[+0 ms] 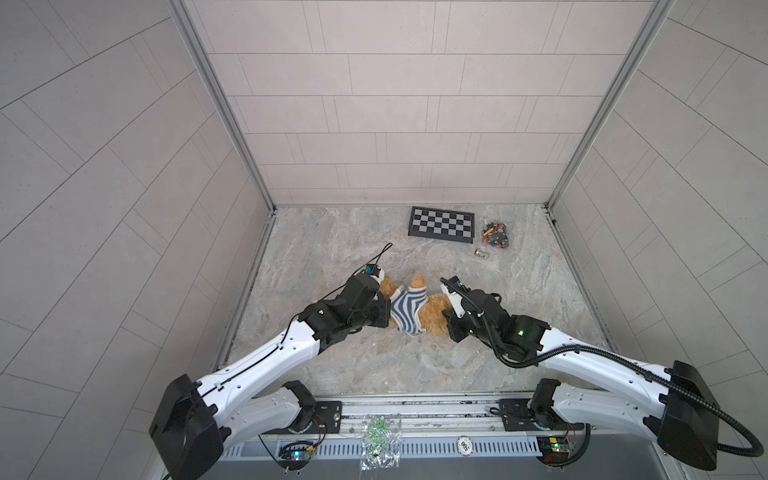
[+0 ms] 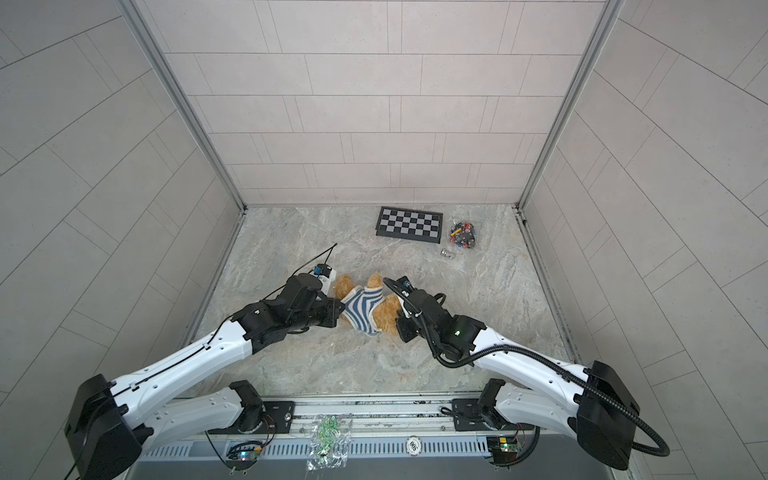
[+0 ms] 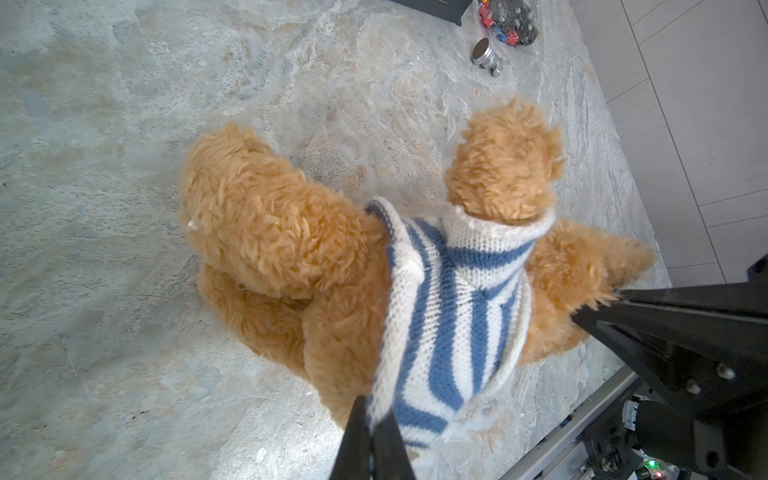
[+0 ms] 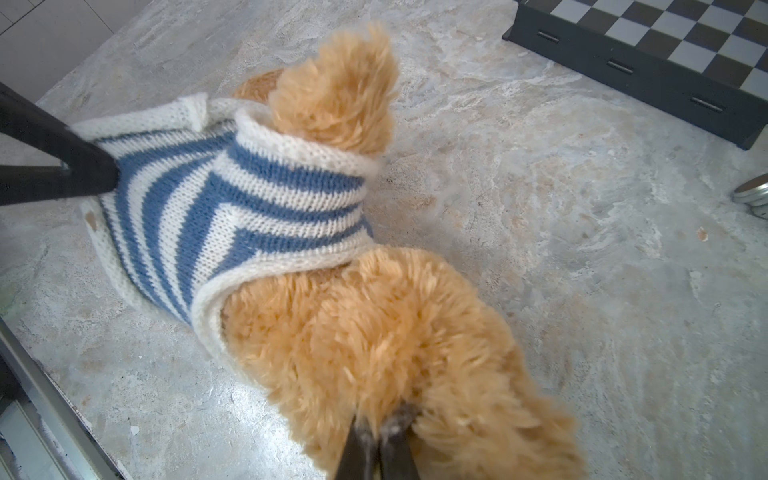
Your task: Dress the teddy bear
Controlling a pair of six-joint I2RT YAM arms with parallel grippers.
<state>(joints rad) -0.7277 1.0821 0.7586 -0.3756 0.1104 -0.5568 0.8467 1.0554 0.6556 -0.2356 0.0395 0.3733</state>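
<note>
Marbled grey tabletop [image 1: 374, 365] is enclosed on three sides by pale tiled walls [image 1: 395, 124]. Near the middle of the surface, between the two arms, the teddy bear [image 1: 434, 309] [image 2: 384, 311] is seen lying on the tabletop, partly clothed in a blue-and-white striped sweater [image 1: 405, 309] [image 2: 361, 309]. The knit is wrapped round the middle of the bear. One furry limb is passed through a white-cuffed sleeve and points toward the back wall, while golden fur is left bare at both ends of the garment.

The left gripper [image 3: 372, 409] is pressed together on the white ribbed edge of the sweater [image 3: 449, 316], and that edge is drawn out in a straight band from the bear [image 3: 266, 232] to the fingers. The right gripper [image 4: 376, 424] is closed on the fur of the bear [image 4: 374, 332] at the end that sticks out of the sweater [image 4: 232, 216]; which part of the bear is pinched cannot be told. In both top views the fingertips of both grippers are hidden under the wrists.

At the back of the tabletop, well apart from the bear, a black-and-white checkerboard [image 1: 441, 223] [image 2: 408, 224] is laid flat. Just beside it on the right a clear bag of small coloured parts [image 1: 494, 235] [image 2: 462, 235] is placed, and a small metal cylinder [image 1: 482, 252] [image 2: 447, 252] is lying near the bag, on the side nearer the arms.
</note>
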